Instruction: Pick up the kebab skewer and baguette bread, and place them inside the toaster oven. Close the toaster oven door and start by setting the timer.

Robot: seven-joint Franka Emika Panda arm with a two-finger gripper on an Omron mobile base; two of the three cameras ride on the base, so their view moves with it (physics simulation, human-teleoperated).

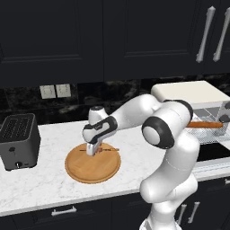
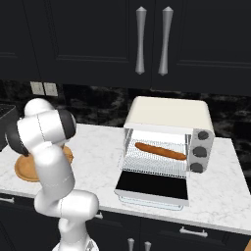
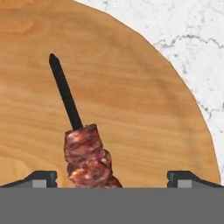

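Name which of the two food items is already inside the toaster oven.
The baguette bread, the thick orange-brown loaf on the wire rack; the kebab skewer lies on the wooden board.

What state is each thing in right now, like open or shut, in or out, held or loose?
toaster oven door: folded down, open.
toaster oven: open, baguette inside.
baguette bread: lying on the oven's wire rack.
kebab skewer: lying loose on the round wooden board.
tool: open, fingers either side of the skewer's meat.

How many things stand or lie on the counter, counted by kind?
Food: 2, skewer and baguette
Appliances: 2, toaster oven and toaster
Boards: 1, wooden board
Total: 5
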